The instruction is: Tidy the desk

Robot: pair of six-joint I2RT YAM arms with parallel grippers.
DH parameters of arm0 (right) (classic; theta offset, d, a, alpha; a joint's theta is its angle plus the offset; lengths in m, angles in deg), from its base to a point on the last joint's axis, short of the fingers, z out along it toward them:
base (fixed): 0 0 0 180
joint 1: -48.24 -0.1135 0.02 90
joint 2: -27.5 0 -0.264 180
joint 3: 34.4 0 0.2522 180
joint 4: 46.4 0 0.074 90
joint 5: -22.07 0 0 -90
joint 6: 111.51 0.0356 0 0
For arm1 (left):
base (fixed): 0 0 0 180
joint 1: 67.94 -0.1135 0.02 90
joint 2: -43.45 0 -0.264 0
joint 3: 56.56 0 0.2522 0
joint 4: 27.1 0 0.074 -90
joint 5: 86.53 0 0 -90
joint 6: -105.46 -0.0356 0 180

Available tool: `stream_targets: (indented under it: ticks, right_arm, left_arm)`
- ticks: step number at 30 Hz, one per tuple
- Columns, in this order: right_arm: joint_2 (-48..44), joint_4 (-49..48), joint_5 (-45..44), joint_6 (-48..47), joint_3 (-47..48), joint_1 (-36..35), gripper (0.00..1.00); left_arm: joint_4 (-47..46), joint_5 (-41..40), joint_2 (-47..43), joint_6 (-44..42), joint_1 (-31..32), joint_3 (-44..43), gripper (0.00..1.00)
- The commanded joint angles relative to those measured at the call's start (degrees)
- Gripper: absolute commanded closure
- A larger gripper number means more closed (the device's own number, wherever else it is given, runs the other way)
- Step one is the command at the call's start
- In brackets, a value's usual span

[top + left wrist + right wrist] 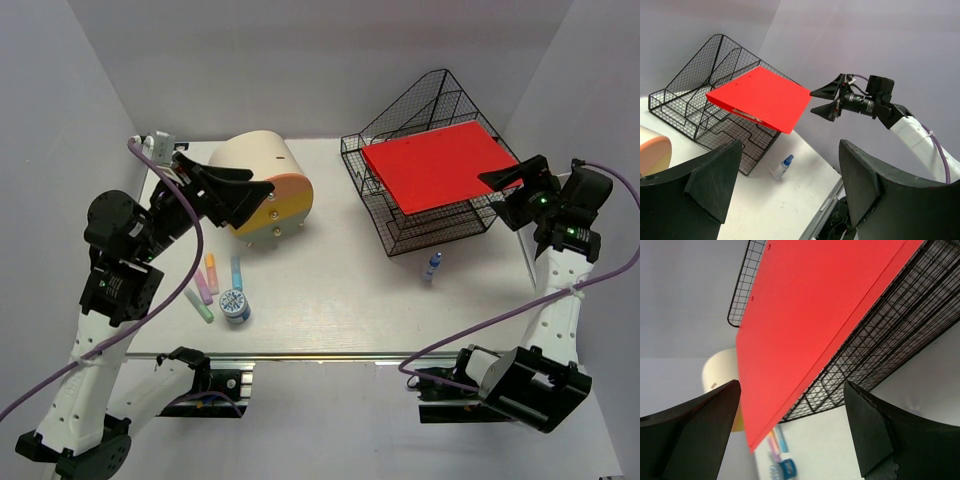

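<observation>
No word, number or brand can be read in any view. The small round blue-and-white tin [235, 304], lying on the near side of the left gripper [266, 198] and well clear of its spread jaws, has a printed pattern on its lid, but it is too small to make out. The blue-capped bottle [432, 266], standing below the right gripper [492, 195] and off to the left of its jaws, shows no legible label.
</observation>
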Motion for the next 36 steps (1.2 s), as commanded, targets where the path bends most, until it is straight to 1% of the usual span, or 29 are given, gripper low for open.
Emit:
stream_targets:
  ticks: [1,5,6,11,13,16,18,19,20,21,22,23,24,25,26,27,28,29,30,31,32,33,34,36]
  right_arm:
    - [-2.57,-0.36,0.76,-7.05,0.92,0.64,0.11]
    - [-2.57,-0.19,5.32,-13.80,3.29,0.90,0.11]
    - [-2.40,-0.10,7.59,-15.05,3.65,0.99,0.11]
    - [-4.15,-1.59,12.53,-23.92,3.13,1.08,0.11]
    - [-5.38,-1.94,14.03,-27.01,2.51,1.17,0.11]
    - [-6.96,-3.35,21.05,-32.45,2.16,1.61,0.11]
    - [-9.15,-5.01,25.35,-35.69,1.89,1.52,0.21]
    - [-9.95,-6.24,27.20,-37.11,1.81,1.61,0.29]
    - [-10.56,-6.08,29.57,-38.43,1.98,1.43,0.52]
    - [-11.35,-5.99,31.94,-40.09,2.15,1.26,0.61]
    - [-11.62,-5.81,34.83,-42.20,2.07,1.25,0.67]
    - [-11.71,-5.12,39.39,-42.48,2.07,1.08,0.80]
    - [-11.45,-4.33,42.30,-42.74,1.55,0.90,0.87]
    - [-11.54,-4.32,45.12,-42.57,1.11,0.56,0.92]
    - [-11.54,-3.01,47.50,-42.92,0.75,0.03,1.00]
    - [-12.06,-2.04,47.69,-43.97,0.58,-0.41,1.00]
    - [-12.50,-0.47,47.26,-48.50,0.57,-1.72,1.00]
    - [-13.98,1.29,45.43,-50.11,0.49,-2.26,1.00]
    - [-14.69,1.13,44.71,-51.00,0.05,-2.78,0.96]
    - [-15.22,0.78,44.19,-51.36,-0.21,-4.27,0.88]
    - [-16.10,0.26,44.09,-51.88,-0.57,-4.63,0.64]
    - [-16.20,-0.36,43.92,-51.45,-0.66,-5.77,0.54]
    - [-16.28,-1.06,44.18,-50.93,-0.92,-6.82,0.49]
    - [-15.50,-2.47,42.61,-49.08,-1.10,-9.10,0.48]
  left_arm:
    - [-1.47,0.43,-1.09,0.34,0.28,1.59,0.11]
    - [-4.01,1.40,-1.18,0.96,0.28,4.32,0.11]
    - [-4.45,1.49,-1.01,0.96,0.28,5.19,0.12]
    - [-6.74,3.86,0.92,2.10,0.89,7.04,0.12]
    - [-6.66,4.83,1.72,2.71,0.89,7.57,0.12]
    - [-4.56,4.74,2.60,2.46,0.89,7.57,0.14]
    - [-2.45,4.13,2.69,2.19,0.89,7.66,0.14]
    - [-0.35,3.26,2.60,1.93,0.89,8.10,0.12]
    - [0.37,2.90,2.34,1.93,0.89,8.53,0.09]
    - [0.81,2.98,1.99,2.36,0.89,9.24,0.06]
    - [1.16,2.90,1.37,3.58,0.89,9.94,0.02]
    - [0.99,2.72,0.76,4.12,0.02,11.69,0.02]
    - [1.25,0.89,-0.38,4.65,0.02,12.40,0.02]
    - [1.25,0.87,-1.00,5.35,0.02,13.10,0.02]
    - [1.08,-0.08,-1.53,6.22,0.02,14.85,0.02]
    - [1.17,-0.27,-2.05,7.02,0.02,15.65,0.02]
    - [0.64,-0.36,-2.67,7.63,0.02,16.27,0.02]
    - [0.81,-0.18,-2.76,7.90,0.02,17.32,0.02]
    - [1.25,-0.53,-2.85,8.08,0.02,17.68,0.02]
    - [2.12,-0.88,-2.76,8.25,0.02,18.29,0.02]
    - [2.83,-2.45,-2.59,8.34,0.02,18.64,0.07]
    - [4.05,-3.51,-2.59,9.21,0.62,20.13,0.21]
    - [4.15,-4.48,-2.76,9.57,0.63,21.01,0.29]
    - [4.50,-5.71,-2.76,10.62,1.15,23.73,0.42]
